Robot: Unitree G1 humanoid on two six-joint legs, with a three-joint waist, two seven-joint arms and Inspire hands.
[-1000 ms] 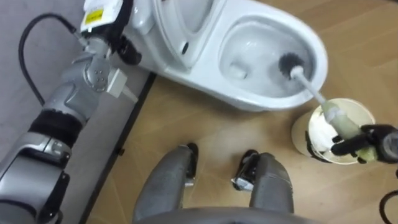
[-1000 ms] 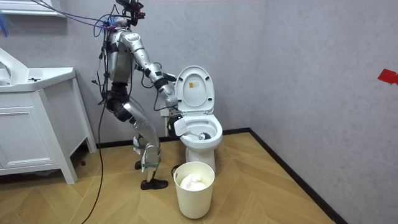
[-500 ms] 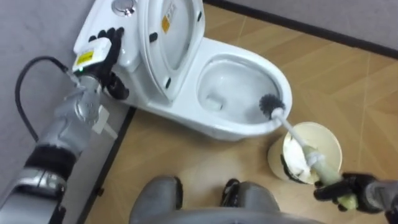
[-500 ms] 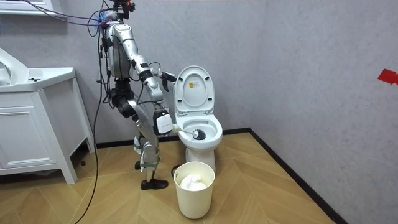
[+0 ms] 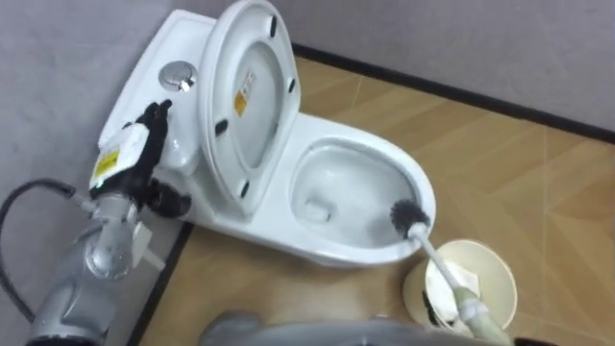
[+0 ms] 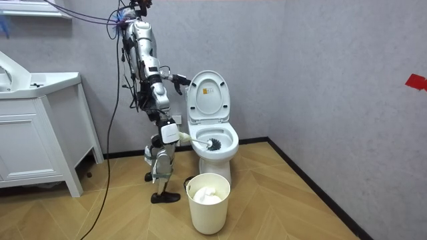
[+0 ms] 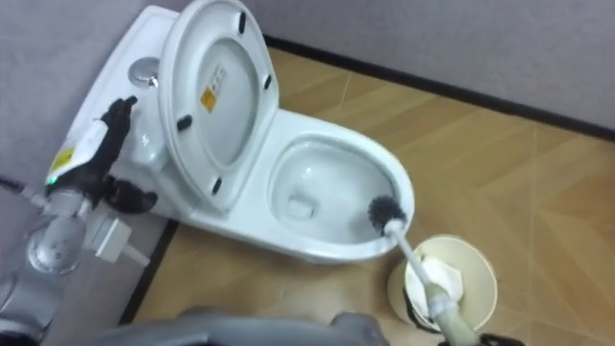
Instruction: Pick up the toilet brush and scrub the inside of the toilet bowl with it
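A white toilet (image 5: 322, 252) stands against the grey wall with its lid (image 5: 245, 96) raised. The toilet brush (image 5: 407, 216) has its dark head over the bowl's front rim, and its white handle runs down to the lower right. In the room view my right hand (image 6: 169, 135) is shut on that handle, low beside the bowl, with the brush head (image 6: 213, 143) at the rim. My left hand (image 5: 144, 144) rests against the side of the tank (image 5: 178, 43), fingers straight. I stand upright at the toilet's side, on the room view's left.
A cream waste bin (image 5: 497, 276) with white paper inside stands on the wooden floor just in front of the bowl, under the brush handle. In the room view a white cabinet (image 6: 33, 133) stands at the left. A dark skirting runs along the wall.
I have straightened up from a bend, so the eye views have shifted. The right hand has drawn back toward my body, and the brush head has come from inside the bowl up to its front rim.
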